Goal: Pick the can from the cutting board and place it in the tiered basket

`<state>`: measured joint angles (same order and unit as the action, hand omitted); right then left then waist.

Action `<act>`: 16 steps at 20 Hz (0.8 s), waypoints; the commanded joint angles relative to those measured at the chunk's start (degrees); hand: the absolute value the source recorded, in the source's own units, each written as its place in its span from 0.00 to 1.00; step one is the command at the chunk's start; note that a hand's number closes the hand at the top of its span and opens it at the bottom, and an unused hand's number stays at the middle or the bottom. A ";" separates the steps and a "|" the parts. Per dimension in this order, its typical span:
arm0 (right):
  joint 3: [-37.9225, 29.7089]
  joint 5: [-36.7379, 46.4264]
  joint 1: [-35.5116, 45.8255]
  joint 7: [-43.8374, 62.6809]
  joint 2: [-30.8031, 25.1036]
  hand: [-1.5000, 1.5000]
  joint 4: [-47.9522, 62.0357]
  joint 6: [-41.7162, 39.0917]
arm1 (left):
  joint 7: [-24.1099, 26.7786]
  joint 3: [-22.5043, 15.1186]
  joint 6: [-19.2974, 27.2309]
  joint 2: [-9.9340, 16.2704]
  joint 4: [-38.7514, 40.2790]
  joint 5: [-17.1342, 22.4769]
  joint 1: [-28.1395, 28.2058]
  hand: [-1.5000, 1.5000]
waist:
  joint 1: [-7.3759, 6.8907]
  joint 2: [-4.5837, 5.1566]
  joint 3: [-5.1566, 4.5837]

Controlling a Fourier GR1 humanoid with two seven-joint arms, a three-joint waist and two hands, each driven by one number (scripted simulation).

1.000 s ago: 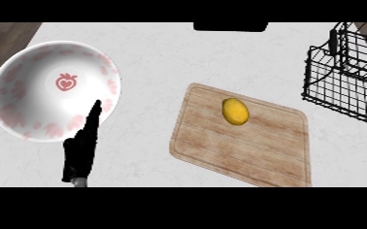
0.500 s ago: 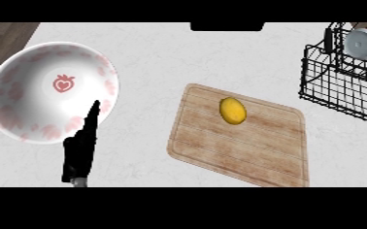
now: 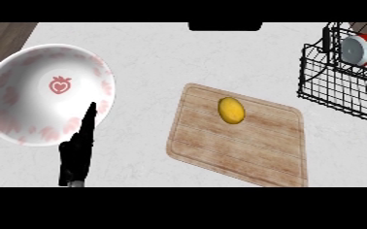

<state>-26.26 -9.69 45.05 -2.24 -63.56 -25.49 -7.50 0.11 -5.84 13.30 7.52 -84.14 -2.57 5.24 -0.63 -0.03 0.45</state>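
A can [image 3: 355, 51], pale with a red rim, sits inside the black wire tiered basket [image 3: 323, 85] at the right edge, partly cut off by the frame. A dark sliver just left of the can looks like part of the basket; my right hand is out of view. The wooden cutting board [image 3: 243, 145] lies right of centre and carries only a yellow lemon [image 3: 231, 110]. My left hand [image 3: 77, 153] rests open at the lower left with its fingers pointing up.
A large white bowl [image 3: 43, 121] with red strawberry marks stands at the left, just behind my left hand. A dark object [image 3: 224, 26] sits at the counter's far edge. Light counter [image 3: 150, 63] spreads between bowl and board.
The can has come further into view inside the basket, shifting left. The left hand, bowl, board and lemon have stayed put.
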 commanded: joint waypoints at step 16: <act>-13.57 -7.84 -22.46 -11.72 -20.78 0.00 19.68 -27.56 | -2.21 1.44 0.33 -0.73 0.51 1.08 3.05 0.50 | 3.48 0.17 0.32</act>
